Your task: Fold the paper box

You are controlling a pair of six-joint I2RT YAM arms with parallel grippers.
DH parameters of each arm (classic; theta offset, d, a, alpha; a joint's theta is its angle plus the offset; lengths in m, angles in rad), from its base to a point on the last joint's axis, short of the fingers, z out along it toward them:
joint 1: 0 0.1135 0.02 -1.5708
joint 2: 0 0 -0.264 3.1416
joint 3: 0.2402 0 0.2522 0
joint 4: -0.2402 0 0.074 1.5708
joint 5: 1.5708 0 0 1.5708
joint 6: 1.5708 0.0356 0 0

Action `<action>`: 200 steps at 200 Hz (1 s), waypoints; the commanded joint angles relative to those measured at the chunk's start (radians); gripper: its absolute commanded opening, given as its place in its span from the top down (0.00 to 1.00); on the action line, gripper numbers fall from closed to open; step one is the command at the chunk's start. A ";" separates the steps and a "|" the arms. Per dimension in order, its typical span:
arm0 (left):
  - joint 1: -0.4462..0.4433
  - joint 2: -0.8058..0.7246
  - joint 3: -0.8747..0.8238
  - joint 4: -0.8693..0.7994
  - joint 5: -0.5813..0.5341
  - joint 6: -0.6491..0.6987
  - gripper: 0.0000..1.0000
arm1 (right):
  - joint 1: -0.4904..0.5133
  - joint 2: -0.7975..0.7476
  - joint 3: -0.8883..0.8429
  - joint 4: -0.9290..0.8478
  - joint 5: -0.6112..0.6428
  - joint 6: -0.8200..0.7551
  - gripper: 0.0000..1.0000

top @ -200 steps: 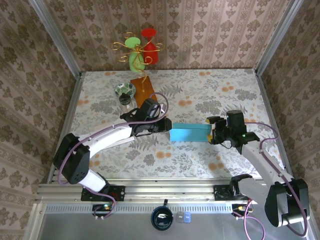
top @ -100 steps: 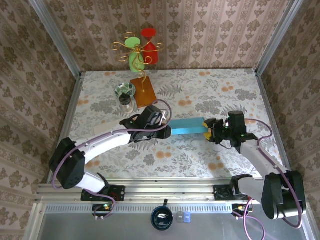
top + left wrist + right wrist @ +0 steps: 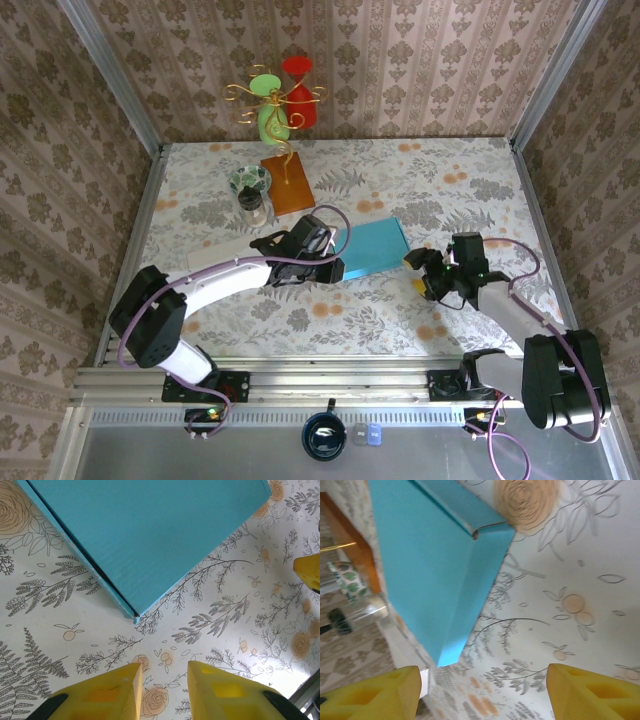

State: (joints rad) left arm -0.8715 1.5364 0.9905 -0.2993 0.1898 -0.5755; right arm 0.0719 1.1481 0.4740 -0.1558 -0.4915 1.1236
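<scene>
**A:** What sits nearest?

**B:** A dark cup (image 3: 322,437), on the grey ledge below the table's near edge, between the two arm bases.

**A:** And the arms?

**B:** Both reach out over the flowered tablecloth (image 3: 330,315). The left gripper (image 3: 165,666) points right, toward the paper box (image 3: 368,247). Its yellow fingers (image 3: 107,695) stand slightly apart with bare cloth between them, gripping nothing.

**A:** Does it touch the box?

**B:** No. In the left wrist view the paper box's near corner lies just ahead of the fingertips, with a strip of cloth between. From above, the gripper sits just beside the box's left edge.

**A:** The right one?

**B:** The right gripper (image 3: 418,272) is just right of the box, its fingers spread wide and empty. Its wrist camera shows the box ahead, clear of both yellow tips.

**A:** So where exactly is the box?

**B:** It is teal and lies on the cloth about mid-table, between the two grippers. It is skewed, with its right end farther than its left.

**A:** And beyond it?

**B:** At the far left stands a glass jar (image 3: 252,200) with a dark lid, a leaf-patterned bowl behind it. An orange-brown wooden block (image 3: 287,182) is just beside it. A gold wire stand (image 3: 283,140) rises from the block, carrying a green piece and a red piece against the patterned wall.
</scene>
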 commanded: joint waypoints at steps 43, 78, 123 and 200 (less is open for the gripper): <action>0.026 -0.069 0.011 0.006 -0.038 -0.007 0.68 | -0.006 -0.128 0.172 -0.368 0.211 -0.235 0.00; 0.065 -0.167 -0.023 0.020 -0.121 -0.008 0.07 | -0.006 -0.238 0.307 -0.527 0.412 -0.367 0.00; 0.182 -0.387 -0.148 0.021 -0.289 -0.042 0.00 | -0.007 -0.401 0.393 -0.579 0.828 -0.498 0.00; 0.353 -0.610 -0.248 -0.202 -0.662 -0.104 0.00 | -0.009 -0.517 -0.128 0.215 1.014 -0.860 0.00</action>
State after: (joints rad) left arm -0.5495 0.9474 0.7631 -0.4065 -0.3069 -0.6502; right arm 0.0654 0.5961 0.4728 -0.3035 0.4503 0.4191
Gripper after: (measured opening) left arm 0.999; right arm 0.999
